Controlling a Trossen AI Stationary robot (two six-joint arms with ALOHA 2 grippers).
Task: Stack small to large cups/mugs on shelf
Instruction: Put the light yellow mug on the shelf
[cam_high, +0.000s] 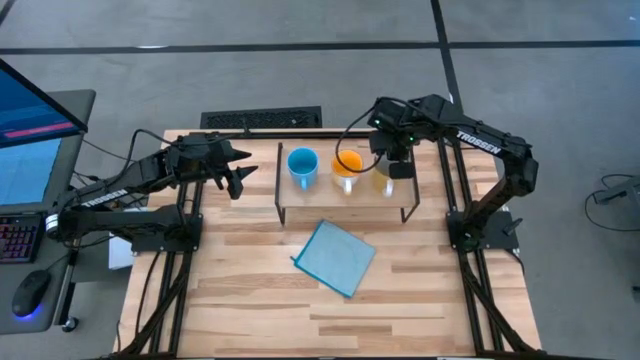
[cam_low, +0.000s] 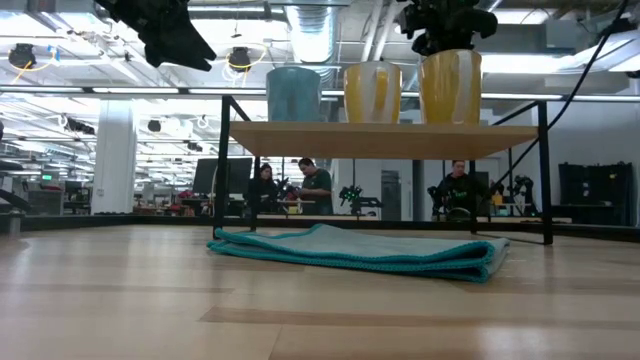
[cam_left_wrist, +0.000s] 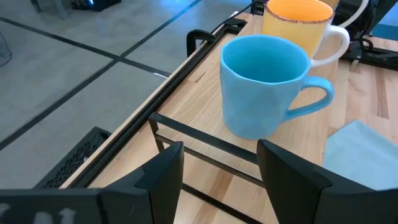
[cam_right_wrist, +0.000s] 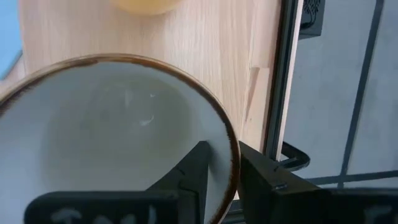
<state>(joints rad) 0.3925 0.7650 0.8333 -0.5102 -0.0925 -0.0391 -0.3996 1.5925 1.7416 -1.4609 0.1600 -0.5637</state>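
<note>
Three mugs stand in a row on the low wooden shelf: a light-blue one, an orange one with a pale handle, and a larger cream one at the shelf's right end. My right gripper is above the cream mug and shut on its rim. My left gripper is open and empty, in the air just left of the shelf, facing the blue mug. The mugs rest on their bases on the shelf board. My right gripper holds the cream mug by its brown-edged rim, on the side toward the table's far edge. One finger is inside the cup and the other outside the wall. The fingers come from above, pointing down. The mug stands upright, its base on the shelf's right end.
A flat blue cloth lies on the table in front of the shelf, also in the low view. A keyboard sits beyond the far edge. A monitor stands to the left. People sit in the room behind.
</note>
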